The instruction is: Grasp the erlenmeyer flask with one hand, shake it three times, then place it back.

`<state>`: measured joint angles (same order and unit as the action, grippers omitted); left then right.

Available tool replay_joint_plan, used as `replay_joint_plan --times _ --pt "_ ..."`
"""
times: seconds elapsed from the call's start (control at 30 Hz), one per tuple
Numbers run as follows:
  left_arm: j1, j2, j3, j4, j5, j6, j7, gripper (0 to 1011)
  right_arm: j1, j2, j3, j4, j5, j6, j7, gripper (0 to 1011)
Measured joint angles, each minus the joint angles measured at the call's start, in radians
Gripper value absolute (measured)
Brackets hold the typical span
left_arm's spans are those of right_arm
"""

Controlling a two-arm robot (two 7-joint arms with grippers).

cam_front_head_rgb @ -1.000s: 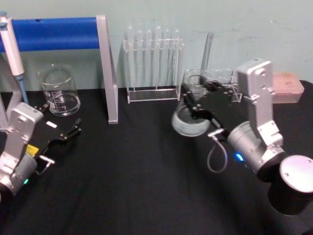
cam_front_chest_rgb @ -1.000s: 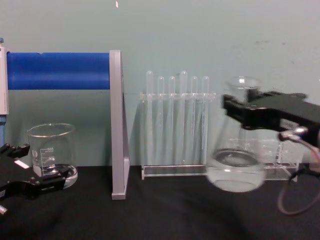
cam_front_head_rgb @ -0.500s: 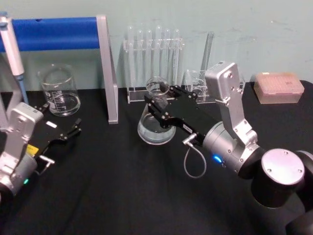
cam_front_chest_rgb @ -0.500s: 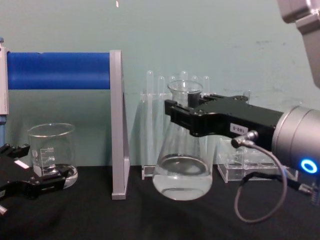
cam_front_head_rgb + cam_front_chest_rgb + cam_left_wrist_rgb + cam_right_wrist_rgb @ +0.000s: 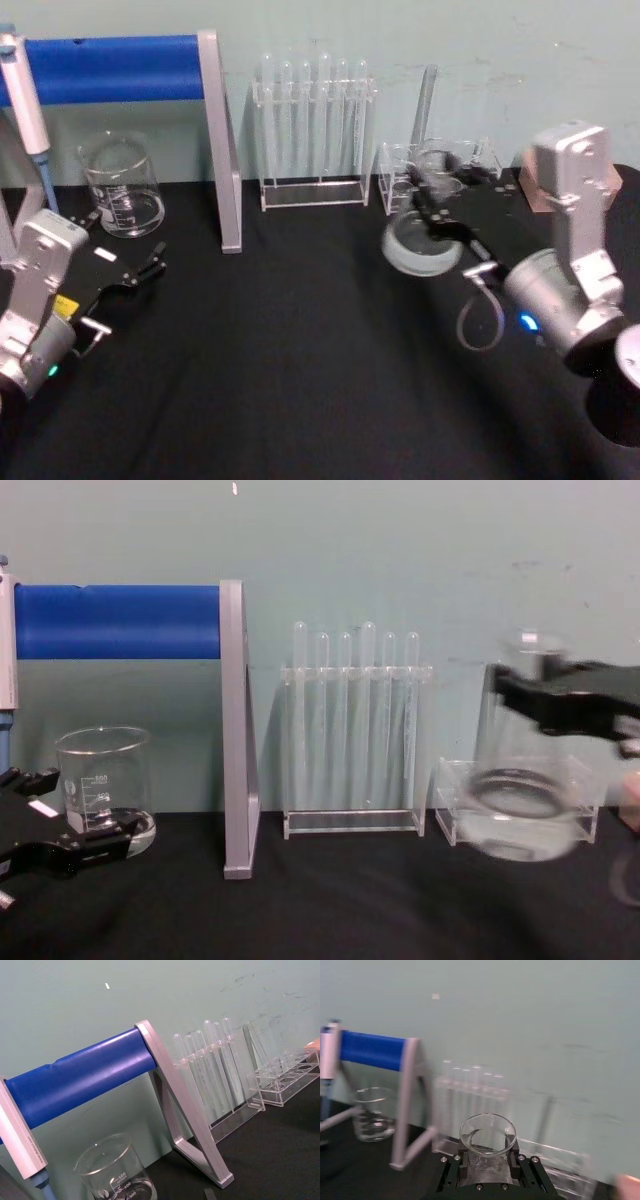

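The erlenmeyer flask (image 5: 422,240) is clear glass with a little liquid. It hangs tilted above the black table (image 5: 300,380), right of centre, and looks motion-blurred. My right gripper (image 5: 433,200) is shut on its neck, black fingers on either side. The chest view shows the flask (image 5: 525,805) in front of the low clear rack, held by the right gripper (image 5: 525,685). From the right wrist, the flask's open mouth (image 5: 487,1135) sits between the fingers (image 5: 451,1169). My left gripper (image 5: 122,298) rests open at the table's left, near the beaker (image 5: 120,185).
A grey frame with a blue bar (image 5: 110,65) stands at the back left, a pipette (image 5: 25,95) beside it. A rack of test tubes (image 5: 315,120) stands at the back centre. A low clear rack (image 5: 455,160) and a pink box (image 5: 527,185) are behind the flask.
The right gripper swung the flask from the right to the centre, then back to the right. The left arm stayed still.
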<state>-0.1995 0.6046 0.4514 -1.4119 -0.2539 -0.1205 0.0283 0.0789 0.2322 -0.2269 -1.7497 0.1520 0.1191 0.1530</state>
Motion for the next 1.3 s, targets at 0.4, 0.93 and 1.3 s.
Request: replay_joint_plan --times 0.4,0.93,1.3 --pt "0.0 0.0 0.0 0.0 0.0 0.0 0.0 1001 -0.081 -0.012 0.104 -0.063 -0.032 0.013 -0.067 449" --pt "0.0 0.0 0.0 0.0 0.0 0.0 0.0 1001 0.04 -0.03 -0.015 0.051 -0.013 0.002 0.107 449" --pt "0.0 0.0 0.0 0.0 0.0 0.0 0.0 1001 0.12 -0.025 -0.137 0.117 0.037 -0.013 0.232 449"
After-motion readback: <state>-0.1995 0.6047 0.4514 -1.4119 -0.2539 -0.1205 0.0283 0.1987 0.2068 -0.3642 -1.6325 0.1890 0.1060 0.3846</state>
